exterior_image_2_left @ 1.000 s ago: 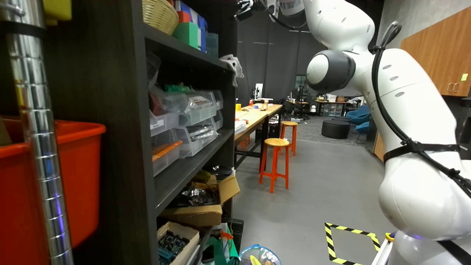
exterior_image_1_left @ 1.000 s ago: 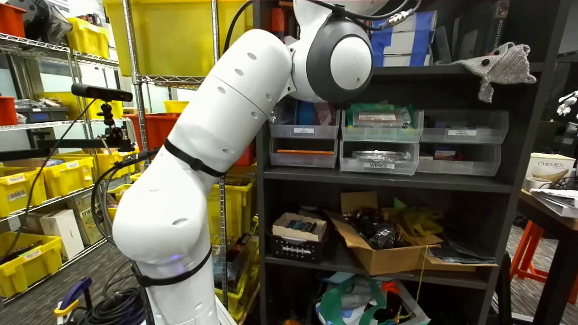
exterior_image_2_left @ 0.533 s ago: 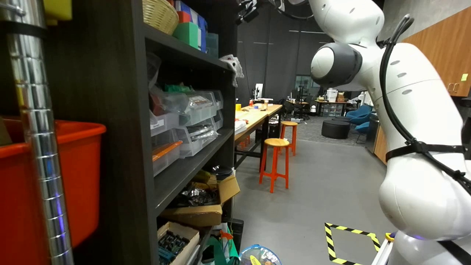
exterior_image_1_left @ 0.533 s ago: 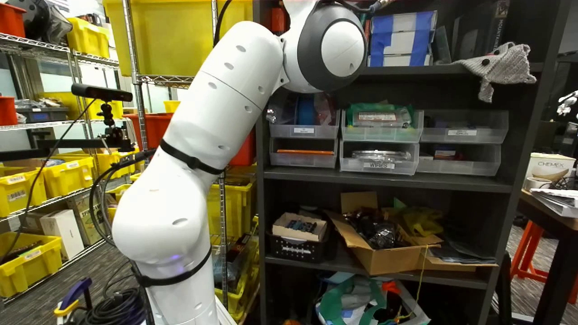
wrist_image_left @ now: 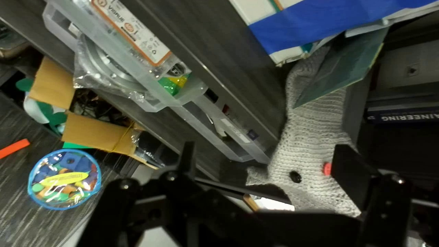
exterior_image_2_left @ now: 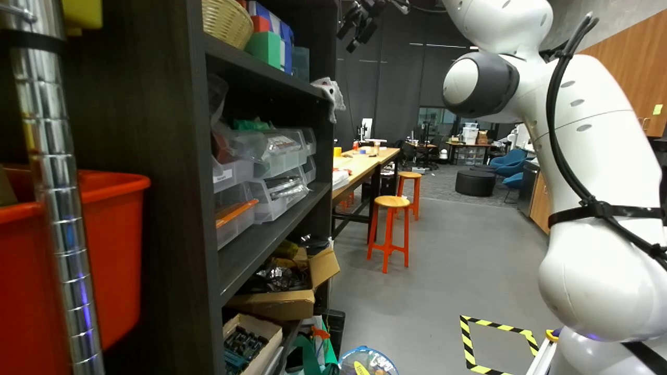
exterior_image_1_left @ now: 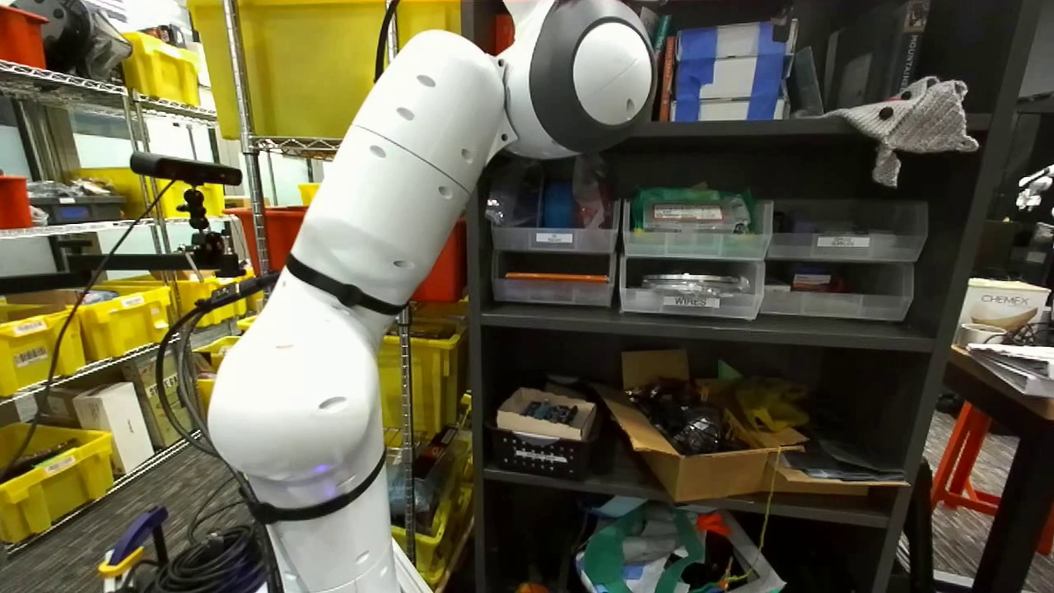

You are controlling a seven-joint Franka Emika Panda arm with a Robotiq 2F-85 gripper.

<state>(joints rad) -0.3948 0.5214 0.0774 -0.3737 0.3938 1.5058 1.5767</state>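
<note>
Black two-finger gripper [wrist_image_left: 264, 149]: jaws wide apart, grasping nothing. Grey knitted black-eyed toy [wrist_image_left: 308, 144] right of centre in wrist view, partly masked by gripper. Near soft knit, slow approach probably works best, jaws straddling body, clear of dark greenish flat panel [wrist_image_left: 346, 68] overlapping it. In exterior view, toy overhangs dark shelf [exterior_image_1_left: 741, 129], upper right, above clear plastic bins [exterior_image_1_left: 698, 245]; room shows grey floor [exterior_image_2_left: 432, 281], round orange-legged stools [exterior_image_2_left: 392, 201] mid-frame.

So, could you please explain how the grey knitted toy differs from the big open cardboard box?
The toy is grey and knitted; the box is brown cardboard, open and filled. The toy droops over the edge of an upper shelf, whereas the box rests two levels lower. The toy looks soft, the box stiff. Both are on the same dark shelf unit.
</note>
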